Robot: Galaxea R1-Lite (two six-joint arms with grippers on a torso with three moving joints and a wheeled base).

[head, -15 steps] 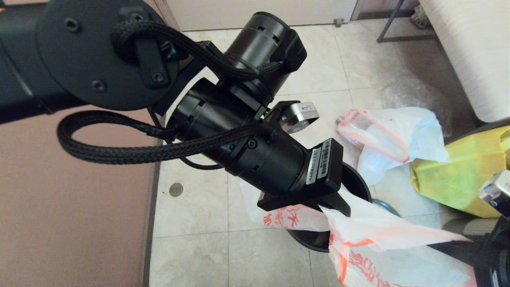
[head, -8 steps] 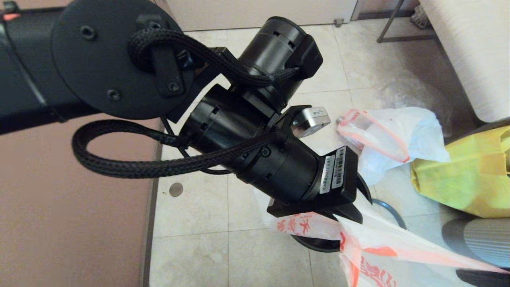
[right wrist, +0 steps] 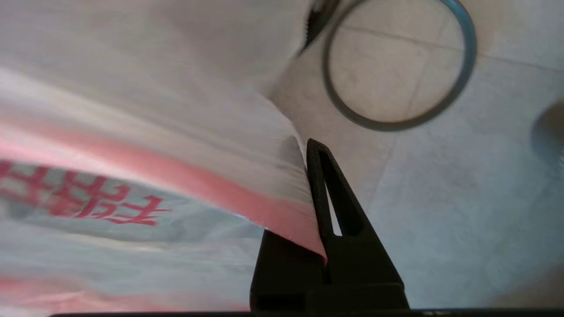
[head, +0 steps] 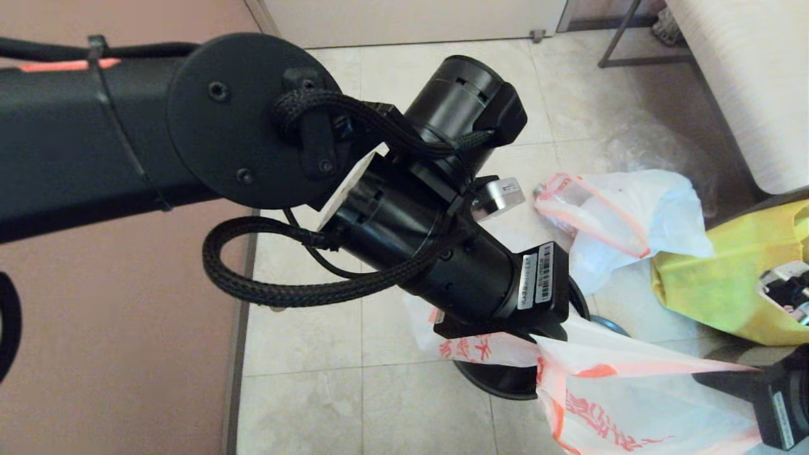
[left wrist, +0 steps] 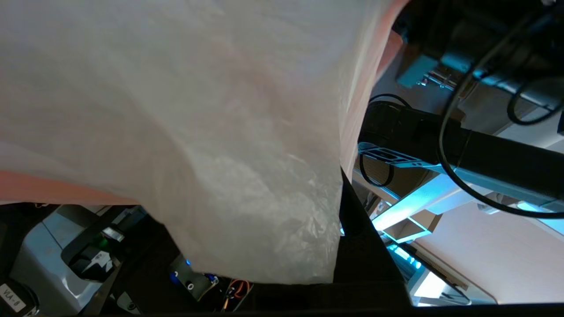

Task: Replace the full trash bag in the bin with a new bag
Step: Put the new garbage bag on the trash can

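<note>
The new bag [head: 607,379], white film with a pink-orange hem and red characters, hangs stretched between both grippers above the black bin [head: 499,384]. My left gripper [head: 537,338] is shut on the bag's far edge; in the left wrist view the film [left wrist: 220,154] hides all but one finger [left wrist: 359,229]. Low on the right, my right gripper [head: 720,381] is shut on the hem [right wrist: 282,215]. The grey hoop [head: 610,325] lies on the floor beside the bin, and shows as a ring [right wrist: 458,83] in the right wrist view. The full trash bag [head: 632,215] lies on the tiles beyond the bin.
A yellow fabric bag [head: 733,278] sits on the right behind the hoop. A crumpled clear bag [head: 657,148] lies further back. A white upholstered edge [head: 752,82] and a metal frame leg [head: 622,38] stand at the far right. A pink-brown surface [head: 114,328] fills the left.
My left gripper has sunk a little, carrying the bag's edge with it. My right gripper dropped out of view half a second ago and is back at the lower right.
</note>
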